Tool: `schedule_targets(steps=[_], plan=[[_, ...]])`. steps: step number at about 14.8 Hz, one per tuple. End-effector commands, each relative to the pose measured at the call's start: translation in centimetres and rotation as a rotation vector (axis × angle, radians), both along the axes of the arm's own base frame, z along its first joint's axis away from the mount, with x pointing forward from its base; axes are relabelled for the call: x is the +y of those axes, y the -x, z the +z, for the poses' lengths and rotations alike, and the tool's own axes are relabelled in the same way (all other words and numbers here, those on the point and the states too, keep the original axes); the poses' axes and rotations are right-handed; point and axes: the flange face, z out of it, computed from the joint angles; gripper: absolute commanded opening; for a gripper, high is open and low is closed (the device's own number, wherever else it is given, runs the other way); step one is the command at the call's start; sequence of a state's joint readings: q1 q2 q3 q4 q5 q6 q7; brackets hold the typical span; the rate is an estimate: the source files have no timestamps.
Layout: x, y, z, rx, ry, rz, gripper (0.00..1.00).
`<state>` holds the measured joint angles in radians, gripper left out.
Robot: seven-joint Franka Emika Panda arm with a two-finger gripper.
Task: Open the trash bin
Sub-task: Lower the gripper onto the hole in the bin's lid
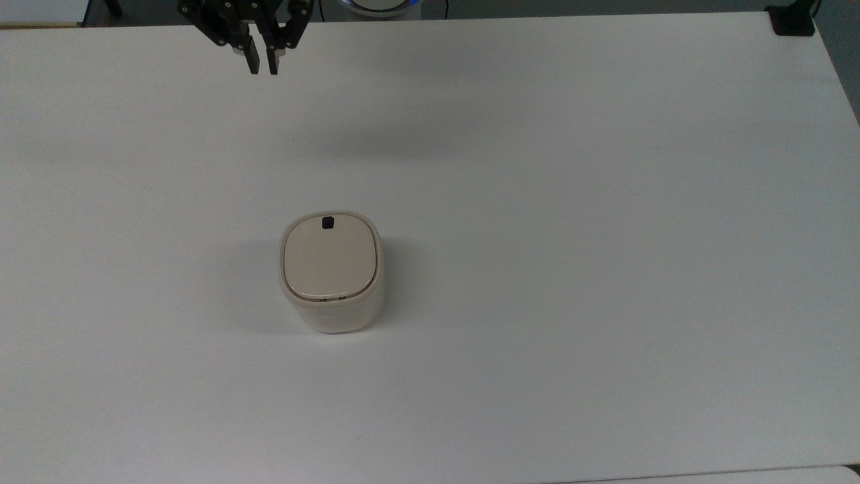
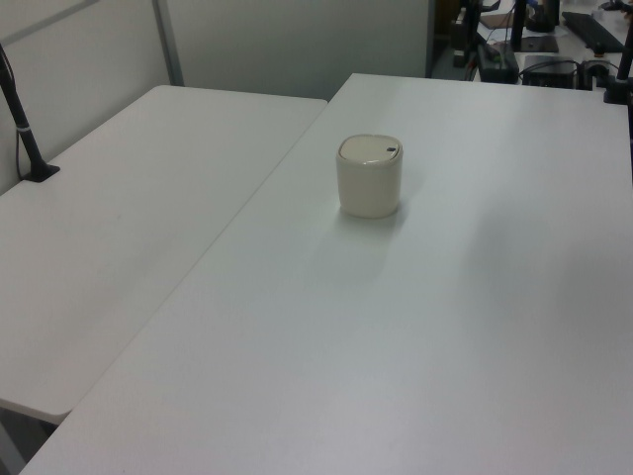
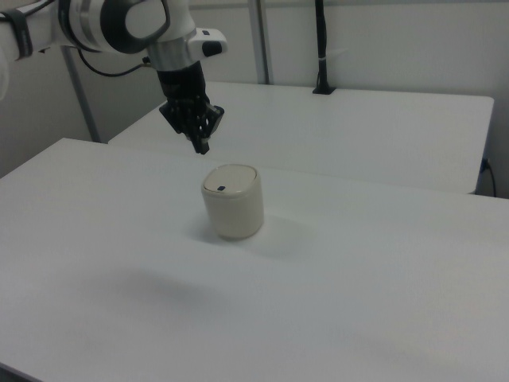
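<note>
Access: no obstacle on the work surface.

The trash bin (image 1: 331, 272) stands alone on the white table (image 1: 571, 235), bare tabletop on every side and nothing above its lid (image 1: 328, 257). The gripper (image 1: 263, 67) hangs above the table near the top view's upper edge, well apart from the bin, fingers nearly together, with open air between them.
</note>
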<state>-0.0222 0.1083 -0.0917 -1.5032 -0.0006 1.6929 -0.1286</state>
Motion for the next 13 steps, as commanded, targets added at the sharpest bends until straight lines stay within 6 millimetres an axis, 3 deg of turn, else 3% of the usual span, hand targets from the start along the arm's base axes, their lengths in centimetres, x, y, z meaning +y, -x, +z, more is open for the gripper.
schedule_targets(steps=[1, 5, 8, 13], plan=[[0.2, -3.0, -2.5, -0.079, -0.003, 0.037, 0.00], [1.1, -6.0, -4.9, -0.167, 0.015, 0.052, 0.00], [3.9, -8.0, -8.2, -0.174, 0.019, 0.094, 0.00], [6.6, -9.3, -12.2, -0.128, 0.021, 0.135, 0.00]])
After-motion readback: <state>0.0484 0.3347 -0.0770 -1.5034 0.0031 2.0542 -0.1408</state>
